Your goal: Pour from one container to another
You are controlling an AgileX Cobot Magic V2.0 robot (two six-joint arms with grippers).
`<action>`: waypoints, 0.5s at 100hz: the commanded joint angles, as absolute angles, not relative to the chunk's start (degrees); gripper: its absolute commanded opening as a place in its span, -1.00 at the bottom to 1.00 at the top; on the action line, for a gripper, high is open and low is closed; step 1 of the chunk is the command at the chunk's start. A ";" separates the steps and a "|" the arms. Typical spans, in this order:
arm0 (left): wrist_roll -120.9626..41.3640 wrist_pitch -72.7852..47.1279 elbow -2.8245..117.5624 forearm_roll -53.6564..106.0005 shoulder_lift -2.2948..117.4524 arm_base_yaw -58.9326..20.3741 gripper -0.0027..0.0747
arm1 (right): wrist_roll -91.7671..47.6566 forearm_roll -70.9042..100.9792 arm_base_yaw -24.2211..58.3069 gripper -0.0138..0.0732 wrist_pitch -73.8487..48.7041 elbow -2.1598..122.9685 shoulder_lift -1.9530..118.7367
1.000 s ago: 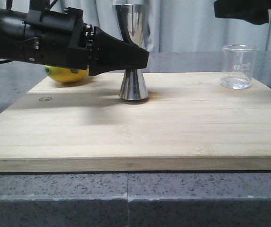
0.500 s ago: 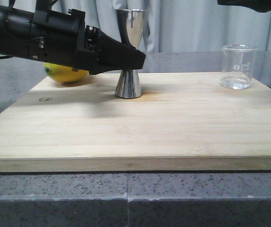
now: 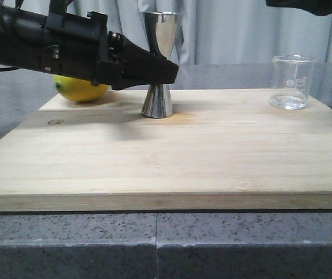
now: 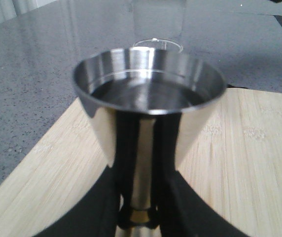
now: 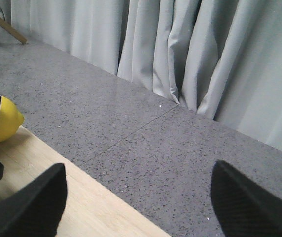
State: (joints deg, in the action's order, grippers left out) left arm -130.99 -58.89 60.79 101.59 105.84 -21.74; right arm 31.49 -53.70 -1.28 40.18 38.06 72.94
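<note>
Front view: I log a wooden board (image 3: 166, 157) on a speckled grey counter (image 3: 154, 244), curtain (image 3: 235, 29) behind. The jigger (image 3: 159, 99) stands upright on the board toward its far edge, left of centre, base flat on the wood. My left gripper (image 3: 169, 68) reaches in from the left at waist height of the jigger; its black fingers end at the narrow waist and cover it. A lemon (image 3: 82, 90) lies near the board's far left corner, partly behind the arm. The beaker (image 3: 292, 81) stands upright near the far right corner, well apart from the jigger, a little clear liquid in its bottom; nothing touches it. A dark piece of my right arm shows at the upper right, fingers not visible here. Left wrist view: the jigger's (image 4: 148, 98) upper cup fills the picture, liquid inside near a scribed line; black fingers (image 4: 190, 207) sit on both sides of the gold-banded waist, so I record the left gripper clamped on the jigger. Beaker base shows just behind. Right wrist view: two fingertips (image 5: 32, 207) stand wide apart over the board edge and counter, holding nothing; lemon (image 5: 10, 121) at the side.
</note>
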 commanded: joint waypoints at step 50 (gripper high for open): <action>-131.01 -64.76 62.29 106.00 103.71 -22.04 -0.70 | 31.49 -52.16 -1.69 0.60 43.69 39.48 71.28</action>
State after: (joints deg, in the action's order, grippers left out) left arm -130.99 -59.88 60.79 101.73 106.10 -21.74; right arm 31.49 -53.78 -1.28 40.18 38.06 72.94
